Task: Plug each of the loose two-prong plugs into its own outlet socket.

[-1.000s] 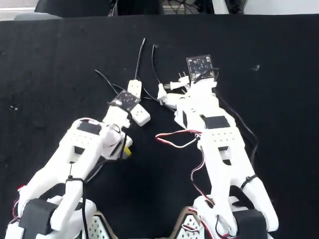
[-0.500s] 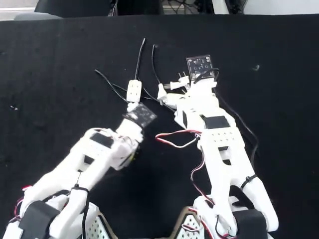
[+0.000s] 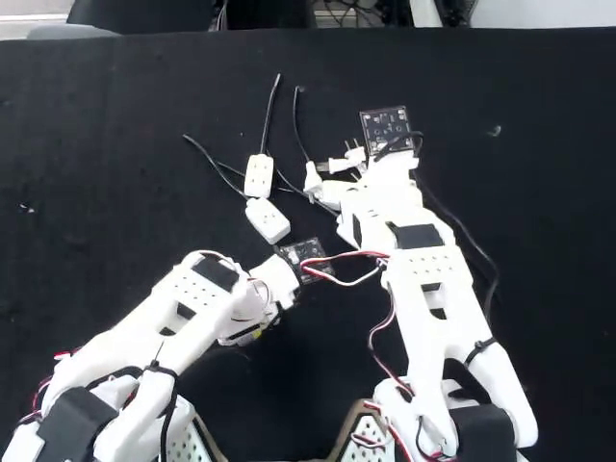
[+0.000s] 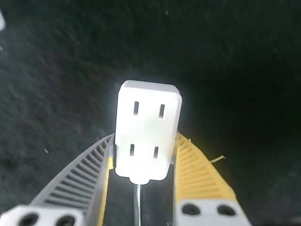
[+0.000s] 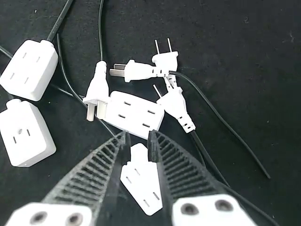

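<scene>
My left gripper (image 4: 146,141) is shut on a white outlet socket (image 4: 148,132), whose slotted face looks at the wrist camera, above bare black cloth. In the high view the left arm's wrist board (image 3: 306,258) sits near the table's middle. My right gripper (image 5: 138,139) hangs with a narrow gap between its fingers over a pile of white parts. A socket block (image 5: 134,114) lies just past the fingertips and another socket (image 5: 141,183) lies under them. Several loose two-prong plugs lie close by, among them one (image 5: 164,60) and one (image 5: 96,89).
Two more white sockets (image 3: 258,176) (image 3: 268,220) lie left of the right gripper (image 3: 327,191). Thin black cords (image 3: 269,106) run toward the far edge. The black cloth table (image 3: 539,192) is bare on the far left and right. A red and white wire (image 3: 337,269) loops between the arms.
The left arm has swung away from the two sockets, to the right and toward the near side. The right arm has kept still.
</scene>
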`<state>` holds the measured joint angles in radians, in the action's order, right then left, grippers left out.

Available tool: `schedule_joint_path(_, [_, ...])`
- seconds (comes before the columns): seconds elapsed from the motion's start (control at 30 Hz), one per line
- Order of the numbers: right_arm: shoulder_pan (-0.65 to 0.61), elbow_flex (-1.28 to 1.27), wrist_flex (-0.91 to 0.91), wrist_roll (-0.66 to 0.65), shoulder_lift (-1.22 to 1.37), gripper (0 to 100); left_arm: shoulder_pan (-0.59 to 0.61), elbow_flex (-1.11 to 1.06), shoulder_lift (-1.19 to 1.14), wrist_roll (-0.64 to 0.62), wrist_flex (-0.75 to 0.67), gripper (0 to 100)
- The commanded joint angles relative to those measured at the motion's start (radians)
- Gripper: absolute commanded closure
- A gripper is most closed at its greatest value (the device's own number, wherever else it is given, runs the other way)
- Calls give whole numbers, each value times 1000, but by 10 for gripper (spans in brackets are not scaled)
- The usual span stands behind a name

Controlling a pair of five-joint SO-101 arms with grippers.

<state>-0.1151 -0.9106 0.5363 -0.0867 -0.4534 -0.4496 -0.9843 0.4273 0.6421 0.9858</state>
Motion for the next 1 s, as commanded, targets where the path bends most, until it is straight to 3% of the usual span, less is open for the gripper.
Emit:
schedule_joint_path(0.0, [18,18,-20,11,-42,923,7,101,14,12,97,833])
schedule_joint_path(0.1, [18,18,-20,11,-42,923,7,151,14,12,164,747])
schedule_joint_path(0.23, [18,16,-20,11,-42,923,18,219,15,15,282,741])
schedule_joint_path(0.4, [18,18,-20,20,-42,925,159,278,15,61,399,742])
schedule_joint_path(0.63, [18,18,-20,21,-42,925,317,274,6,60,404,797])
schedule_joint_path(0.7, [18,18,-20,21,-42,924,318,206,9,0,370,797])
schedule_joint_path(0.97, [18,19,-20,21,-42,924,260,12,14,-292,11,795])
